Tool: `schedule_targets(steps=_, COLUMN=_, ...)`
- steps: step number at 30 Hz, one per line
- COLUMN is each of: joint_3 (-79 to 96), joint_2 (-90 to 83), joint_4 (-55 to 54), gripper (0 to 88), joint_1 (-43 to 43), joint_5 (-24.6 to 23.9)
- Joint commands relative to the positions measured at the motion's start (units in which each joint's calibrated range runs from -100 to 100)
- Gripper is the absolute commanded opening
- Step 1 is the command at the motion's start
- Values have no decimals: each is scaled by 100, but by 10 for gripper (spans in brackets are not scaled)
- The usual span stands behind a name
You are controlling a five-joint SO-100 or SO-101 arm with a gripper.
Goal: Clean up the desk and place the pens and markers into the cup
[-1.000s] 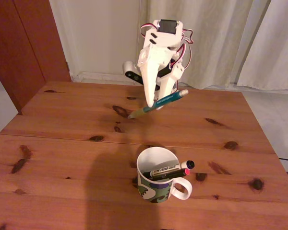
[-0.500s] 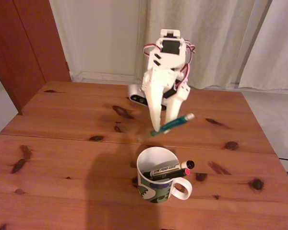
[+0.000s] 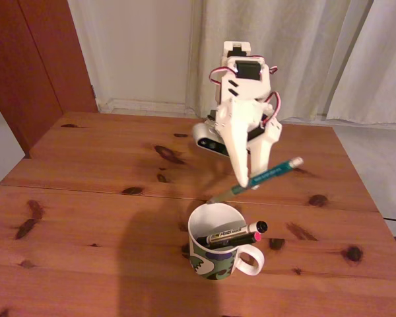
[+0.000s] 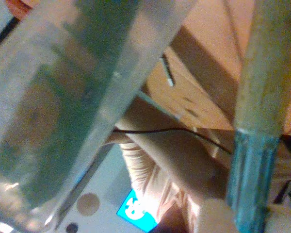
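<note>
Fixed view: gripper (image 3: 243, 181) is clamped on one teal-green pen (image 3: 257, 179) near its middle, fingers closed tight around the barrel. Pen hangs tilted, low tip just above the far rim of the cup (image 3: 219, 241), cap end up and to the right of the cup. The tilt looks meant to let the tip drop into the opening first. Cup sits on the desk (image 3: 86, 218), handle toward the camera-right. Inside the cup: one white marker (image 3: 232, 233) with a black cap and one thin black pen (image 3: 241, 240) with a red tip, both leaning on the rim by the handle. Count: three writing tools, two in, one carried; one cup.

Wrist view: teal-green pen (image 4: 250, 174) close and blurred, a large pale, green-patterned shape alongside; grip not readable here, cup not made out.
</note>
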Motion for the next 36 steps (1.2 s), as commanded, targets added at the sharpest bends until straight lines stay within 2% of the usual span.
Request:
schedule_targets(steps=1, joint_3=74, joint_2=-36, joint_4=-186, gripper=8, joint_1=-67, joint_5=-1)
schedule_targets(steps=30, joint_3=435, joint_2=377, joint_4=-461, gripper=13, joint_1=70, joint_5=135)
schedule_targets(steps=36, joint_3=444, joint_2=361, joint_4=-444, gripper=113, joint_1=70, joint_5=229)
